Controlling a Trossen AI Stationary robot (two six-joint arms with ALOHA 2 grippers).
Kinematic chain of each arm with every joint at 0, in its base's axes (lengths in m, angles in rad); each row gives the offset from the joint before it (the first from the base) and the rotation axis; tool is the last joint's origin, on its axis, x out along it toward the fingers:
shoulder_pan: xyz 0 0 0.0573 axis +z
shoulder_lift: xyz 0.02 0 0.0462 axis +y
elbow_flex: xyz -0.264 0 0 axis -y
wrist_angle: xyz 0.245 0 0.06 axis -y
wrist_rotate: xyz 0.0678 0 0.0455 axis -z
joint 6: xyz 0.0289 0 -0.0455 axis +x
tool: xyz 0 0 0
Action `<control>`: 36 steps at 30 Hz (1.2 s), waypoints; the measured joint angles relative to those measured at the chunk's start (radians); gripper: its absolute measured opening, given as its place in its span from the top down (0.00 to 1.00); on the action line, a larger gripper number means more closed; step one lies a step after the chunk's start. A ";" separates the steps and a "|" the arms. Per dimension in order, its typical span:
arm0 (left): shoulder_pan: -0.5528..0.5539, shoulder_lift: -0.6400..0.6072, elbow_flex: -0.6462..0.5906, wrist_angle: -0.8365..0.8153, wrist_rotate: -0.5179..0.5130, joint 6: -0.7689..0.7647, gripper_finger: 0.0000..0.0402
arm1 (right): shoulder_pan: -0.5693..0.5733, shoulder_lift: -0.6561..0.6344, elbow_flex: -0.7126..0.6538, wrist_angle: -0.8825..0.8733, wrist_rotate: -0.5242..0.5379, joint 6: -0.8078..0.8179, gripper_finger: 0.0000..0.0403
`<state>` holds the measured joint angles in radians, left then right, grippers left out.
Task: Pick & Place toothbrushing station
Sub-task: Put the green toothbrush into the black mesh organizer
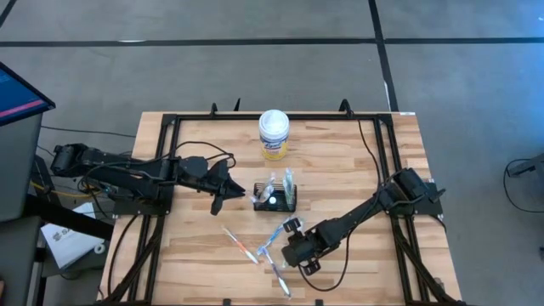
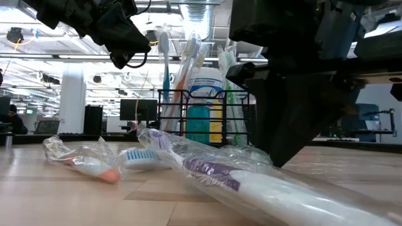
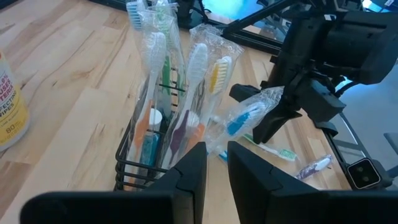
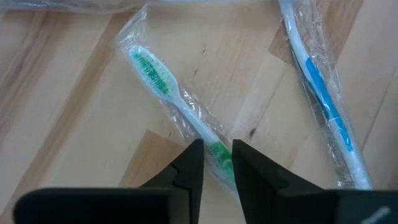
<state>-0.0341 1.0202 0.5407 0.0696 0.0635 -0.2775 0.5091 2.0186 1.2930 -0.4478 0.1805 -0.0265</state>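
The black wire-mesh holder stands upright at the table's middle, with several wrapped toothbrushes standing in it; it also shows in the left wrist view. My left gripper hovers just left of it, above the table, partly open and empty. My right gripper is down at the table nearer the front edge, its fingers closing on a wrapped green toothbrush that lies flat on the wood. A wrapped blue toothbrush lies beside it. My right gripper has the green toothbrush's handle between its two fingers, not yet pinched. The fingers come from above, slanting down, and lie across the handle. The brush lies on the table, its head pointing away from the fingers.
A white canister with a yellow label stands beyond the holder. More wrapped toothbrushes lie on the near half of the table: an orange one, the blue one and a purple one. A black frame rims the table.
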 joint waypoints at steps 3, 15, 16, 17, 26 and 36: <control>0.000 0.000 0.000 0.000 0.000 0.000 0.85 | 0.000 0.000 0.000 -0.001 0.000 0.000 0.86; 0.000 0.000 0.000 0.000 0.000 0.000 0.85 | -0.007 -0.004 0.000 -0.011 -0.004 0.061 1.00; 0.000 0.000 0.000 0.000 0.000 0.000 0.85 | -0.007 -0.006 0.002 -0.017 -0.002 0.061 1.00; 0.000 0.000 0.000 0.000 0.000 0.000 0.85 | -0.007 -0.006 0.008 -0.021 -0.002 0.062 1.00; 0.000 0.000 0.000 0.000 0.000 0.000 0.85 | -0.007 -0.008 0.071 -0.055 0.001 0.056 1.00; 0.000 0.000 0.000 0.000 0.000 0.000 0.85 | -0.010 -0.008 0.149 -0.145 0.067 0.051 1.00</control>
<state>-0.0345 1.0203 0.5407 0.0696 0.0635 -0.2775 0.4988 2.0102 1.4416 -0.5926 0.2471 0.0242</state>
